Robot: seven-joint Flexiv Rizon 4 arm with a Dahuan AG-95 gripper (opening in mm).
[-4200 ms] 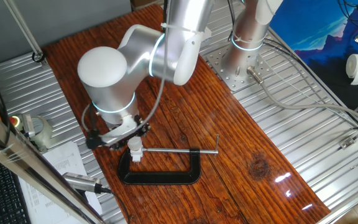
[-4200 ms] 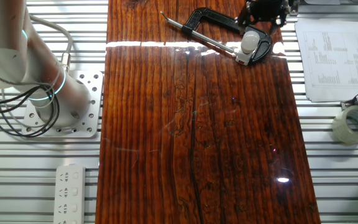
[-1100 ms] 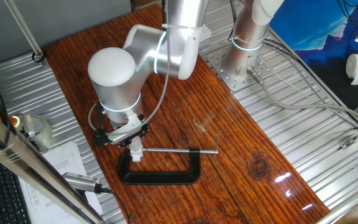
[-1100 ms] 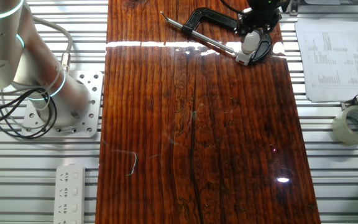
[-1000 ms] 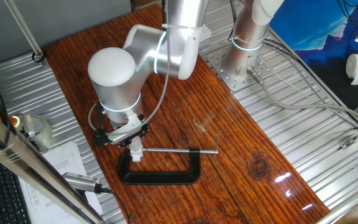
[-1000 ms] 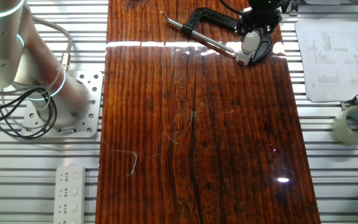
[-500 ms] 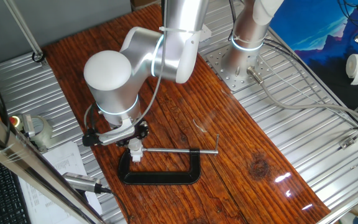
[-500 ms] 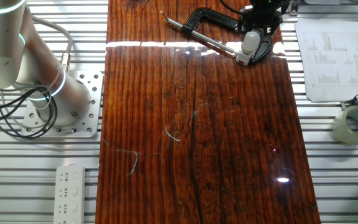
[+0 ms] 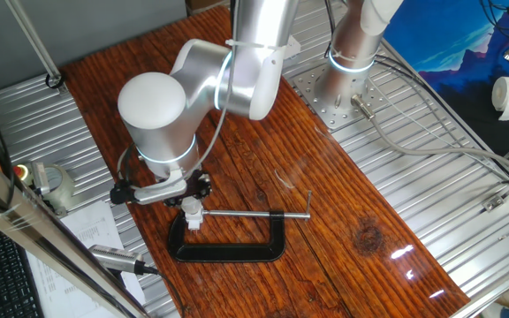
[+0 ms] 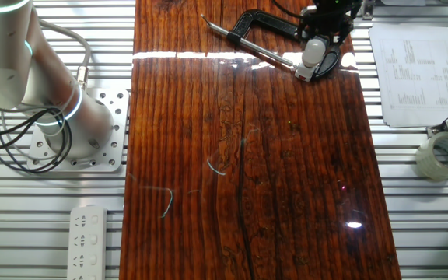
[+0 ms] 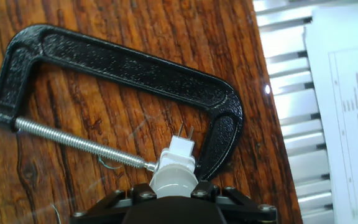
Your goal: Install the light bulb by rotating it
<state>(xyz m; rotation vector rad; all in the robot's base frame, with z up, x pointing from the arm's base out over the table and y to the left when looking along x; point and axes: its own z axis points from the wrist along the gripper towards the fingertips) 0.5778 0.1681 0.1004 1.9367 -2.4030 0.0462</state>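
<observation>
Between C-clamp (image 11: 123, 68) jaws, light bulb (image 11: 174, 177) upright, base down, claw (image 11: 174, 194) clamped round it.

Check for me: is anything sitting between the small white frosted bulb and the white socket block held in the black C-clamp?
Nothing visible does. In the hand view the small white frosted bulb sits directly on the white socket block, which the black C-clamp pins by its screw tip. The gripper is right at the bulb; whether its fingers are closed is hidden.
</observation>
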